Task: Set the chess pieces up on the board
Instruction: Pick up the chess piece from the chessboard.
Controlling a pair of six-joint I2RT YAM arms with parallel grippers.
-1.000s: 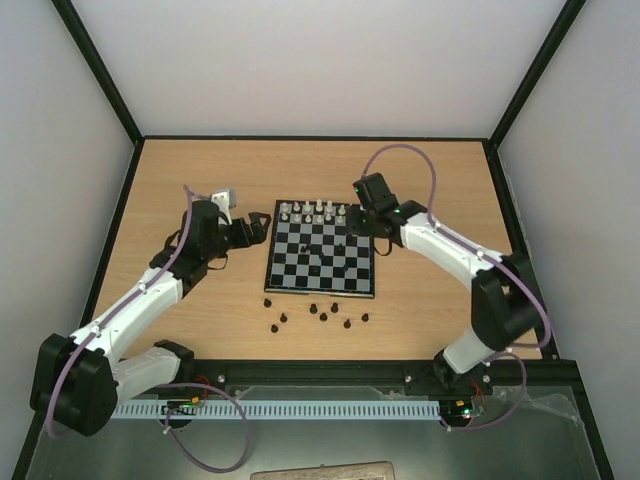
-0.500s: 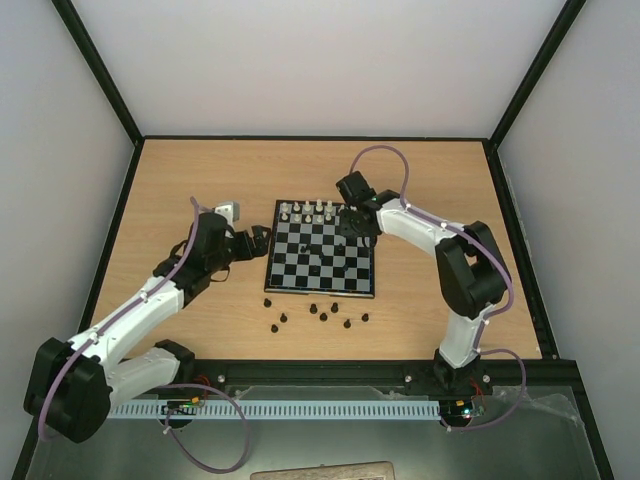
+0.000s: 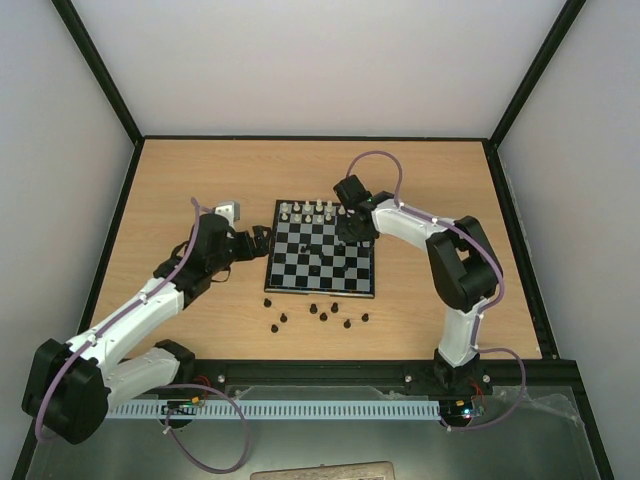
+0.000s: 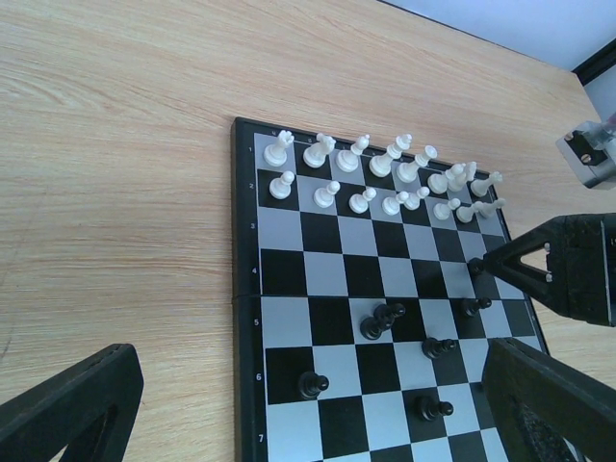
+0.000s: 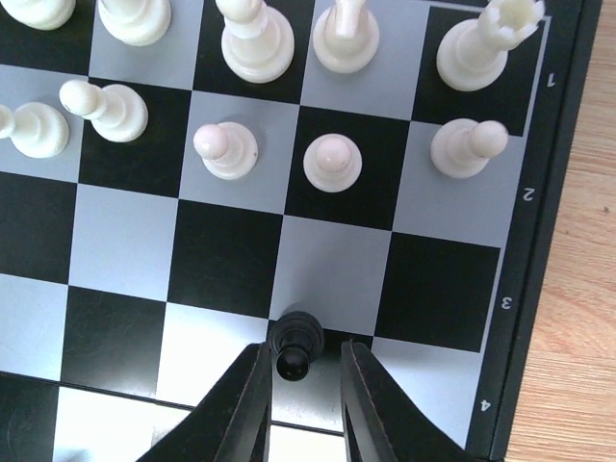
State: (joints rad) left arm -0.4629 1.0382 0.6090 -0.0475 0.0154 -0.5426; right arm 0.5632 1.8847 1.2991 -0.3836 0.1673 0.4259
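Observation:
The board (image 3: 275,283) lies mid-table, with white pieces (image 3: 313,211) in its two far rows. Several black chess pieces (image 4: 382,320) stand scattered on its middle squares, and several more (image 3: 323,317) stand on the table in front of it. My right gripper (image 3: 352,232) is low over the board's far right part. In the right wrist view its fingers (image 5: 252,385) straddle an upright black pawn (image 5: 295,348), the left finger close against it and a small gap at the right finger. My left gripper (image 3: 262,238) hovers wide open and empty at the board's left edge.
The white pawns (image 5: 332,162) stand two rows beyond the straddled pawn. The board's dark border (image 5: 549,241) and bare wood lie just to its right. The table's black frame rails run along both sides and the near edge (image 3: 400,368).
My right gripper has shifted left and settled low over the board's far right squares, and its elbow has swung in. My left gripper has moved slightly right toward the board's edge.

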